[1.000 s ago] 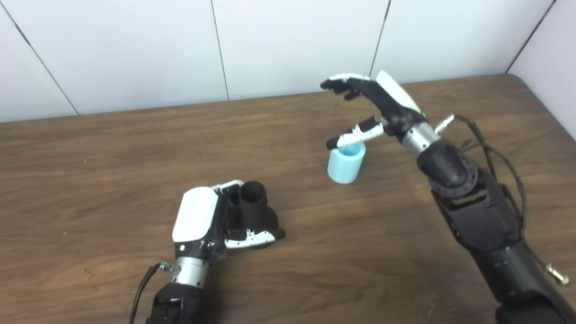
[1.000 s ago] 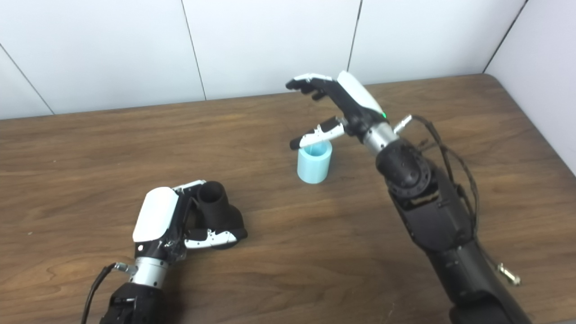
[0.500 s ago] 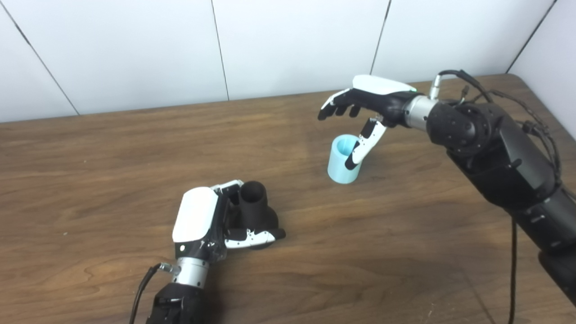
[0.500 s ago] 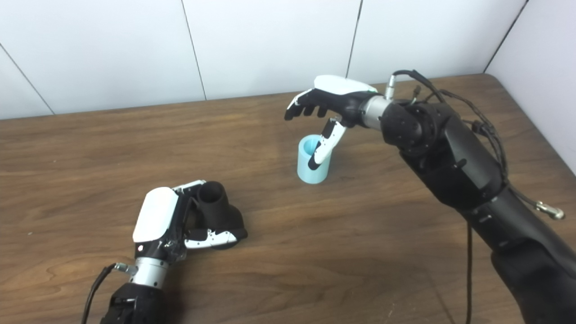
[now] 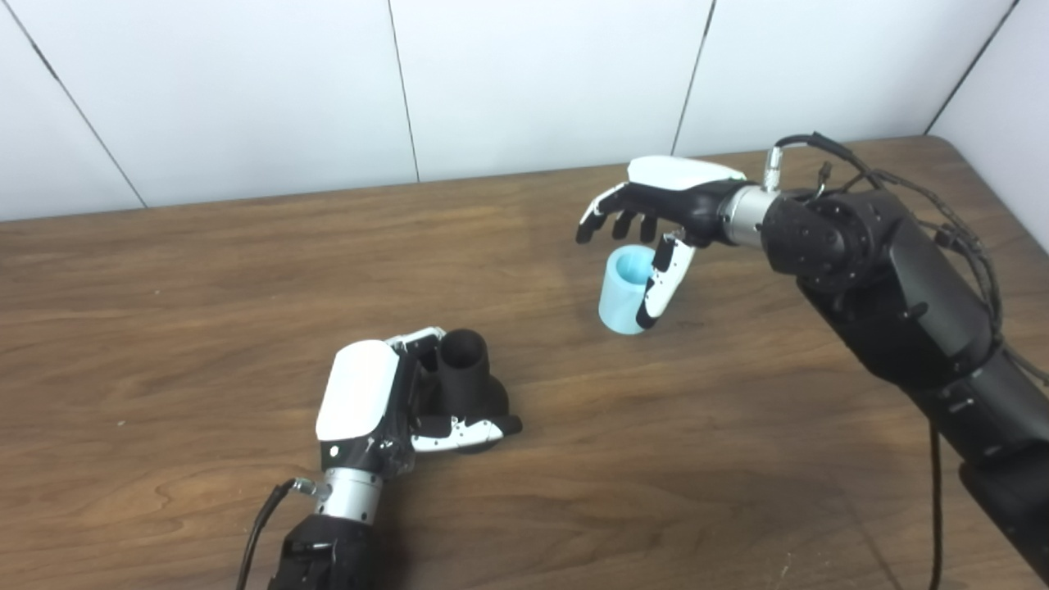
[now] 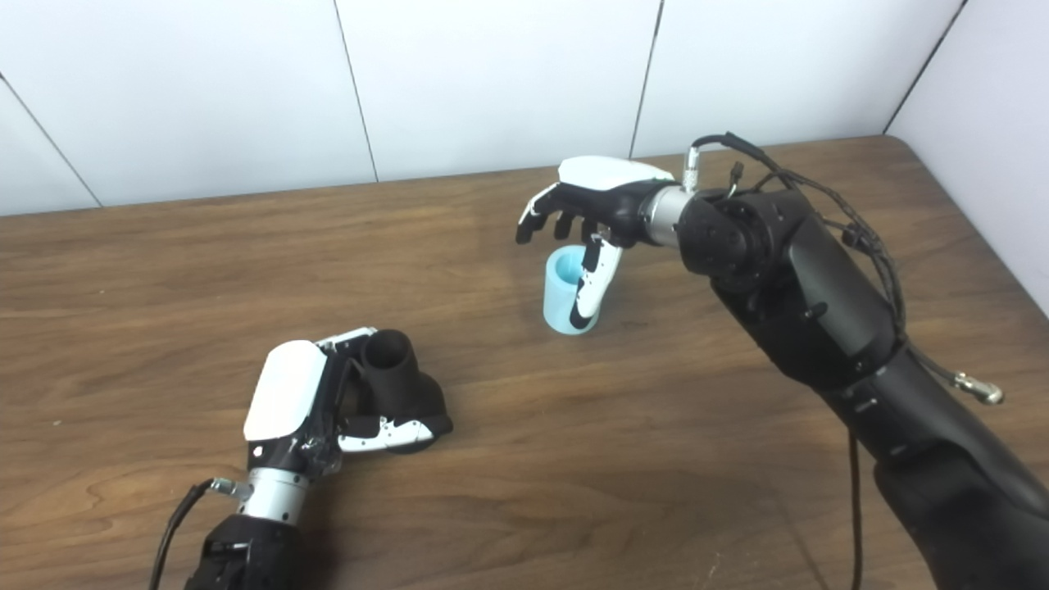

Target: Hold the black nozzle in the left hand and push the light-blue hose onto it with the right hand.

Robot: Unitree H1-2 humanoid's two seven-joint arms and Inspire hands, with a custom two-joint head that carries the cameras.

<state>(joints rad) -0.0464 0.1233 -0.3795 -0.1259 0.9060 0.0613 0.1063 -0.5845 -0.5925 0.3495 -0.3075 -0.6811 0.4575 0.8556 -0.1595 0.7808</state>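
Left eye view: left hand (image 5: 373,410) wrapped round black nozzle (image 5: 465,385) on worktop (image 5: 164,311). Light-blue hose (image 5: 628,289) upright at 1 o'clock; right hand (image 5: 656,217) spread over it, not gripping. Short, light, probably stiff; grip mid-wall.

Hose (image 5: 627,291) right behind nozzle (image 5: 467,385)

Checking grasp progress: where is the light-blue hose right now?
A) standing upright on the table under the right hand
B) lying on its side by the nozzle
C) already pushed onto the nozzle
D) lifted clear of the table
A: the hose stands open end up on the table, right hand spread over it, unclosed.
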